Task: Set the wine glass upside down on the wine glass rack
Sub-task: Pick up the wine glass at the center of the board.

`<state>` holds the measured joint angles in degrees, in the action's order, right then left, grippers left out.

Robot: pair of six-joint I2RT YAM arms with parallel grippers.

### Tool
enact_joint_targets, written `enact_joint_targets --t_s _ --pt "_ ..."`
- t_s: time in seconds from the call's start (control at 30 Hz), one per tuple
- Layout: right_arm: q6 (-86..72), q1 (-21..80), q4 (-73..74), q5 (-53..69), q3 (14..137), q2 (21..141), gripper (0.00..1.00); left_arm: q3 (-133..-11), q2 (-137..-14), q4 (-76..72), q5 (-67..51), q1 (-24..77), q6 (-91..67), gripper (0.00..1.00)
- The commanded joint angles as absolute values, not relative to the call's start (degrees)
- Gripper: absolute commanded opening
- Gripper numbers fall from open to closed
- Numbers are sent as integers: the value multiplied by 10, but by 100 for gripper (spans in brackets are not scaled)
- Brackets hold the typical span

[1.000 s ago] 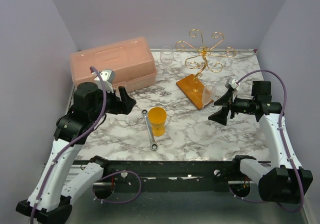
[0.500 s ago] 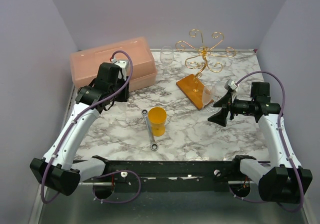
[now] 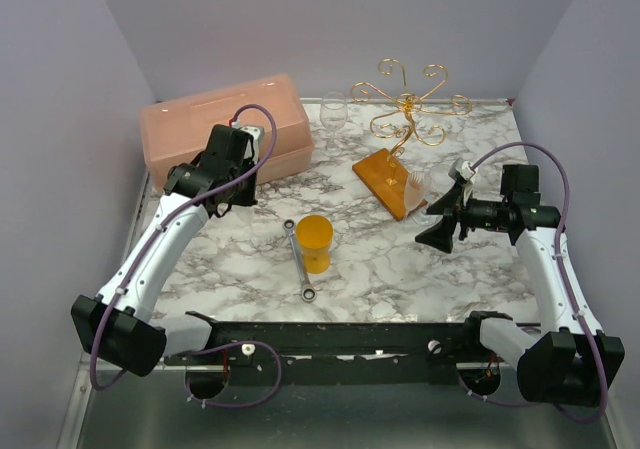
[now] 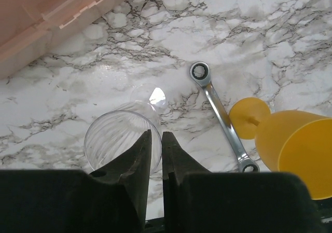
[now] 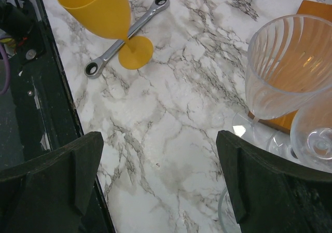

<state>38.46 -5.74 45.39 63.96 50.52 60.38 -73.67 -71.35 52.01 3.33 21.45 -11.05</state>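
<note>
Left fingers [image 4: 156, 139] sit narrow, pinching the wine glass [image 4: 115, 137] by its rim — it could slip or tip. Right fingers [image 5: 158, 139] gape wide, empty.

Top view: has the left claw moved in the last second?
Yes. The left claw has drawn farther from the yellow goblet and closer to the front of the pink toolbox, over a clear wine glass.

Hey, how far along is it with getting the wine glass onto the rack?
Nothing looks done: the wine glass rack has no glass hanging on it. In hand: the left gripper appears pinched on the rim of an upright clear wine glass near the pink box; the right gripper is open by a ribbed glass. Left: lift, invert and hang it.
</note>
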Motion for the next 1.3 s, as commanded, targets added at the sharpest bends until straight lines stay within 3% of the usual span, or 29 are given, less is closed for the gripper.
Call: enact_joint_targets --t_s 0.0,0.13,0.3,0.97,1.27 --pt "384 -59 441 657 499 604 100 -747 -721 534 51 217 -103 15" --pt "384 -59 442 657 500 603 100 -746 -723 536 51 217 -102 15" --pt "384 -59 444 657 502 603 100 -745 -718 536 52 217 -100 0" --pt "410 -59 500 656 525 587 100 -692 -513 403 1 216 -133 0" --pt "420 -60 542 669 553 573 100 -643 -429 299 -129 216 -195 0"
